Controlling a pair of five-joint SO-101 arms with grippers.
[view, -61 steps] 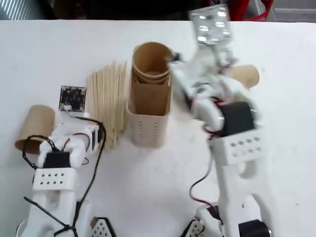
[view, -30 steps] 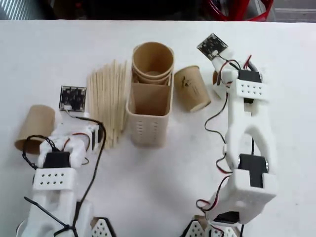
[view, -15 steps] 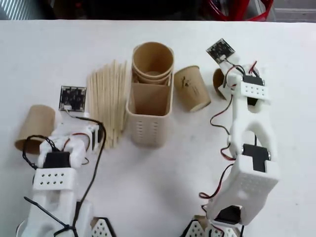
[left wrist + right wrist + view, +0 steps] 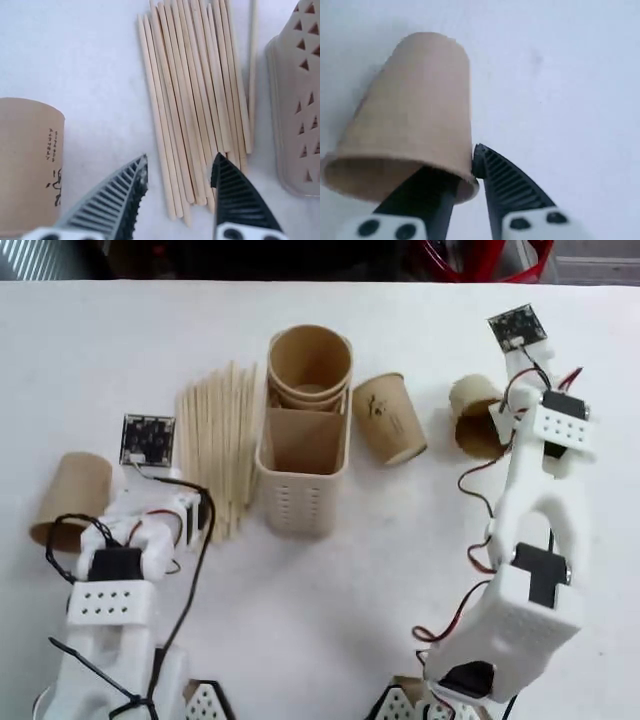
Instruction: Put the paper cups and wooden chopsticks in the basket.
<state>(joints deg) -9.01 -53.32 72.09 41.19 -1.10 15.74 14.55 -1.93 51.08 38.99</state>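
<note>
The basket [image 4: 300, 485] stands mid-table with stacked paper cups [image 4: 310, 360] in its far end. Wooden chopsticks [image 4: 218, 445] lie in a pile to its left, and their near ends [image 4: 192, 100] show in the left wrist view. My left gripper [image 4: 190, 515] [image 4: 177, 175] is open just above those ends. One paper cup [image 4: 70, 495] [image 4: 27, 160] lies to the left of that gripper. Another cup [image 4: 390, 418] lies right of the basket. Farther right, my right gripper [image 4: 497, 422] [image 4: 465, 170] is shut on the rim of a third cup [image 4: 473, 415] [image 4: 410, 115], one finger inside it.
The basket's perforated wall [image 4: 300, 95] stands close beside the chopsticks. White table [image 4: 330, 590] lies bare in front of the basket and between the arms. The table's far edge [image 4: 200, 282] runs along the back.
My right arm has swung from the basket out to the right and closed on the third cup's rim. The left arm, the chopsticks and the other cups have stayed put.
</note>
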